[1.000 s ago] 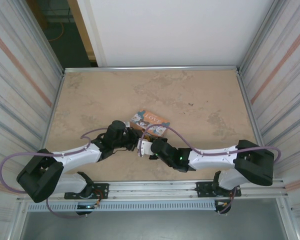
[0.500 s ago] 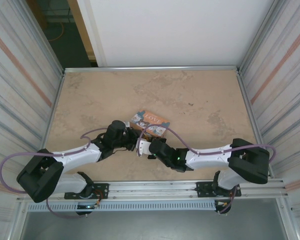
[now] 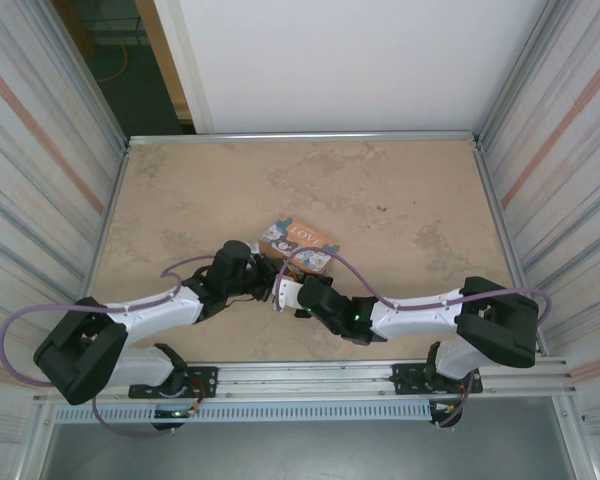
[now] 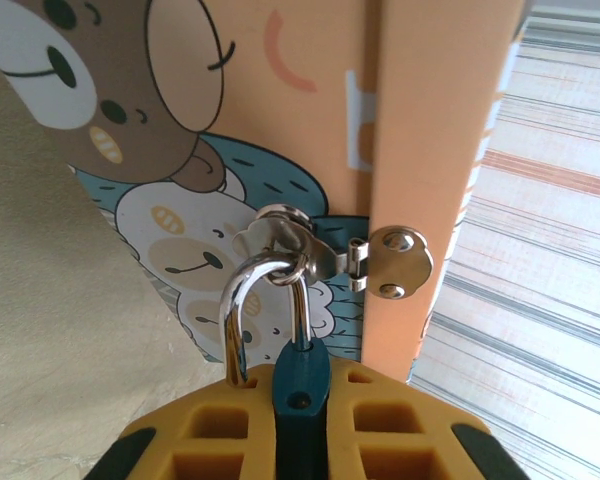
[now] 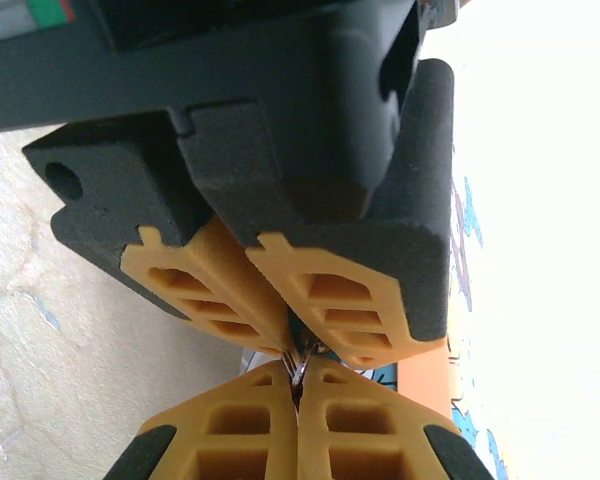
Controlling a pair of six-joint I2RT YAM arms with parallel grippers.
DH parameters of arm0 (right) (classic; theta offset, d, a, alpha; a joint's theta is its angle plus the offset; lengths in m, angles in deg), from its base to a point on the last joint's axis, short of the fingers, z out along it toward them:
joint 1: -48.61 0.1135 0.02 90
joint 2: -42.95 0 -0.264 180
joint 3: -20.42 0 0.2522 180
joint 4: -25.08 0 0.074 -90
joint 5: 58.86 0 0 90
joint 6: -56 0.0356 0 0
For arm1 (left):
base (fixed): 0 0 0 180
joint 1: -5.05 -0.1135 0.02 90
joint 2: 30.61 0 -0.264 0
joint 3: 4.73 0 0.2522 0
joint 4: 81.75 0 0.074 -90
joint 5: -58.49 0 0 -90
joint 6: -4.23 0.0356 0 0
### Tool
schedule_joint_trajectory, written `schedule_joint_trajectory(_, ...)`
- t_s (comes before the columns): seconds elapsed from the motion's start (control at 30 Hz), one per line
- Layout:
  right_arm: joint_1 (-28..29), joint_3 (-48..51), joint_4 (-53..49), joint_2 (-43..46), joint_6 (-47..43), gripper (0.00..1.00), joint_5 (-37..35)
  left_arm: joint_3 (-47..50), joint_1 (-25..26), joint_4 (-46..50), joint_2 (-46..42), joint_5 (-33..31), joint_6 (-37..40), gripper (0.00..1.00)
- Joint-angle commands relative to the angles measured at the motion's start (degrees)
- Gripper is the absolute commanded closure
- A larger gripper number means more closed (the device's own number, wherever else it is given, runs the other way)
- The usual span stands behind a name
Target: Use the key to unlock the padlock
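padlock [image 4: 300, 378] tight against box [image 4: 435, 120], open table [image 3: 400, 190] beyond

Teal-blue padlock [image 4: 300, 375] with bright silver shackle [image 4: 240, 312], box [image 4: 425, 120] in orange and teal printed with brown and white cartoon animals, yellow-orange pads [image 4: 410, 442] edged black on the left gripper [image 4: 300, 430], beige mottled worktop [image 3: 400, 190], white-and-black arms [image 3: 155, 312], purple cables [image 3: 20, 320], pale striped walls [image 3: 40, 130]

Two grippers [image 4: 300, 420] [image 5: 298, 385], one padlock [image 4: 300, 375], one key [image 5: 299, 362], one printed box [image 4: 420, 120], one hasp [image 4: 352, 256].
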Motion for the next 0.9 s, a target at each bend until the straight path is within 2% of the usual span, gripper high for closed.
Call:
schedule_joint_trajectory(0.0,0.3,-0.7,4.9,0.2,6.7,1.00,-1.3,-0.9,0.3,-2.9,0.3,2.1,0.1,1.00)
schedule_joint_trajectory(0.3,0.2,2.7,7.3,3.4,26.4,1.00,0.3,-0.3,2.2,-3.1,0.3,0.3,-0.8,1.00)
schedule_joint_trajectory(0.57,-2.3,7.0,8.5,7.4,38.7,1.00,4.7,1.0,7.6,-3.6,0.8,-5.0,-2.6,1.00)
schedule_joint_trajectory(0.87,-5.1,11.5,6.8,8.8,42.8,1.00,7.8,0.7,11.9,-6.2,4.5,-8.3,-4.5,1.00)
